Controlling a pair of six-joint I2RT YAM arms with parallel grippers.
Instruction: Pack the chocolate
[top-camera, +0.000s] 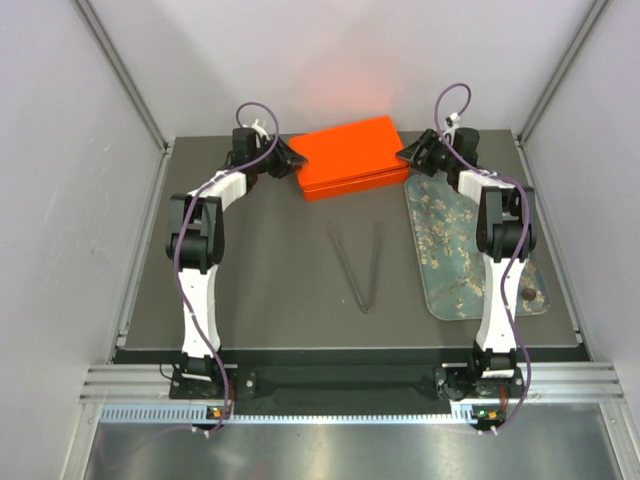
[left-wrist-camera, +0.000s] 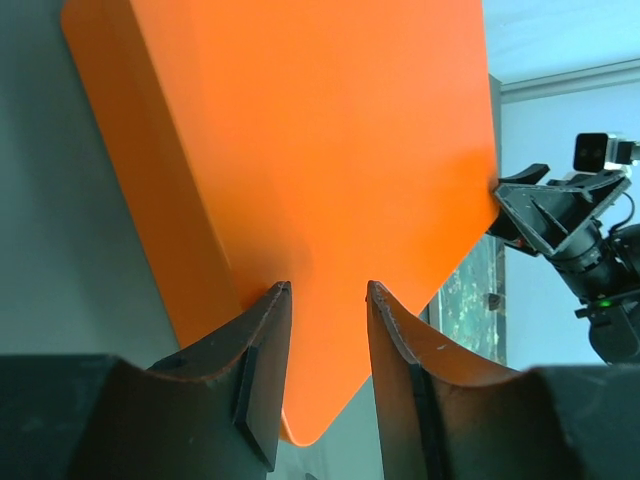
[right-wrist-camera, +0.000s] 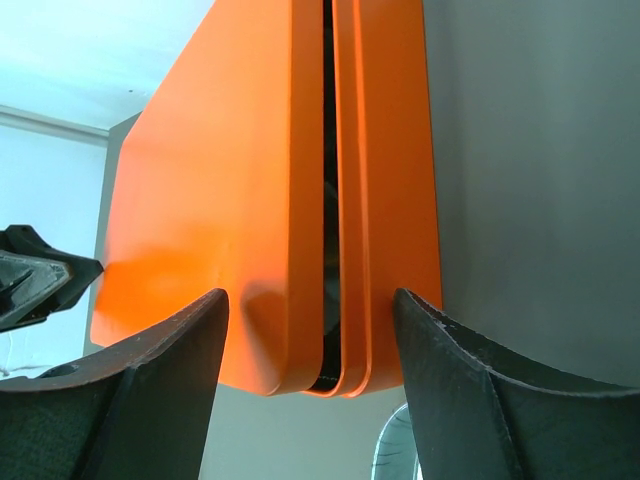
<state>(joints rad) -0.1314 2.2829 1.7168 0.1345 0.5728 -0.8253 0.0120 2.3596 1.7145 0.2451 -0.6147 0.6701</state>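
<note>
A shut orange box (top-camera: 348, 155) lies at the back centre of the table. One small brown chocolate lump (top-camera: 526, 296) lies on the near right corner of the grey-blue tray (top-camera: 450, 250); other chocolates are not visible. My left gripper (top-camera: 290, 158) is open at the box's left end, its fingertips (left-wrist-camera: 283, 292) over the lid (left-wrist-camera: 320, 150). My right gripper (top-camera: 408, 153) is open at the box's right end, its jaws either side of the corner (right-wrist-camera: 330, 330). A dark slit shows between lid and base there.
Dark tongs (top-camera: 360, 265) lie in a V shape on the mat at the middle. The tray with a blossom print lies along the right side, partly under my right arm. White walls close in left, right and back.
</note>
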